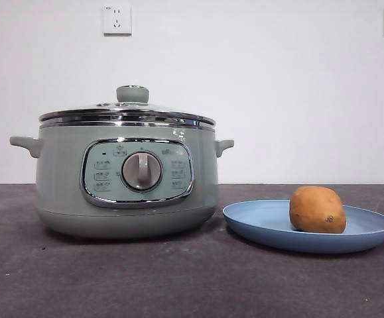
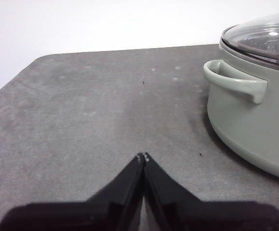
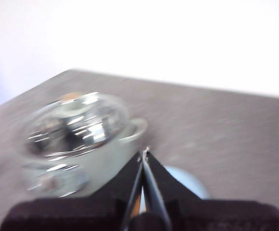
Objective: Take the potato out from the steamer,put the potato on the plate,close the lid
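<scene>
Now one steamer (image 1: 125,182) stands on the dark table (image 1: 178,278), its one lid (image 1: 128,111) seated on the rim. At its three o'clock, just beside it, lies one plate (image 1: 271,225), and one potato (image 1: 317,209) rests near the plate's middle. Two grippers show only in the wrist views: the left gripper (image 2: 143,156) hangs with jaws together near the steamer's handle (image 2: 235,84); the right gripper (image 3: 144,153), also pressed together, hovers above the steamer and plate.
</scene>
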Motion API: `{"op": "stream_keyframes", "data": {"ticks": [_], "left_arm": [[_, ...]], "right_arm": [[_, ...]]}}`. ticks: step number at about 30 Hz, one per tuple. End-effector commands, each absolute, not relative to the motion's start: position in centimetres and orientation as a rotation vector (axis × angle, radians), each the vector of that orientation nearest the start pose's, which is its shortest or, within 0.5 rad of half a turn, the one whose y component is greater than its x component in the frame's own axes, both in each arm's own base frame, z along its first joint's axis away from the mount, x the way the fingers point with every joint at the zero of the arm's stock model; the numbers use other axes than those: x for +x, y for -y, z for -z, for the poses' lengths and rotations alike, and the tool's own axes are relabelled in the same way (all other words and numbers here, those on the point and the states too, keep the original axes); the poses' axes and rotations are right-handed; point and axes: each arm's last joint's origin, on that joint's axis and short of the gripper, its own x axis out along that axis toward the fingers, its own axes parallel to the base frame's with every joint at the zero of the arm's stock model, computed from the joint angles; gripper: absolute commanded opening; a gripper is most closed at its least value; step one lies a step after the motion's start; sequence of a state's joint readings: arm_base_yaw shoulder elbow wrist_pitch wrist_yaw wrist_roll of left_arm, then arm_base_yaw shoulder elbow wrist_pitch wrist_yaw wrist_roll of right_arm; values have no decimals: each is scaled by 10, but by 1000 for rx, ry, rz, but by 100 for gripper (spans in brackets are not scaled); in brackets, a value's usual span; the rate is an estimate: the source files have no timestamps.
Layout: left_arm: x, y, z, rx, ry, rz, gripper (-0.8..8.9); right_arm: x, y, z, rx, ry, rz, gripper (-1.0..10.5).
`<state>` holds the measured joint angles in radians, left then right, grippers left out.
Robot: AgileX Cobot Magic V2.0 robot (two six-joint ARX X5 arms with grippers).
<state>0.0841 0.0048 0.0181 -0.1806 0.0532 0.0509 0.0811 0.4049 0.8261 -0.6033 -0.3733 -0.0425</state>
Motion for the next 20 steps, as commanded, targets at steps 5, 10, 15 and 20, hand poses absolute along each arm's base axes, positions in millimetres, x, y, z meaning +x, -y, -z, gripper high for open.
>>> {"op": "stream_keyframes", "data": {"ticks": [5, 10, 15, 20], "left_arm": [[96, -7, -147, 32, -180, -30, -4], [96, -7, -147, 32, -181, -31, -4], [96, -7, -147, 32, -180, -30, -4], [96, -7, -147, 32, -180, -30, -4]], "right_arm": [[80, -10, -267, 14, -24, -329, 1], [86, -8, -219, 41, 2, -262, 1], [90, -6, -187, 64, -21, -201, 1], [95, -6, -165, 91, -75, -177, 1]]}}
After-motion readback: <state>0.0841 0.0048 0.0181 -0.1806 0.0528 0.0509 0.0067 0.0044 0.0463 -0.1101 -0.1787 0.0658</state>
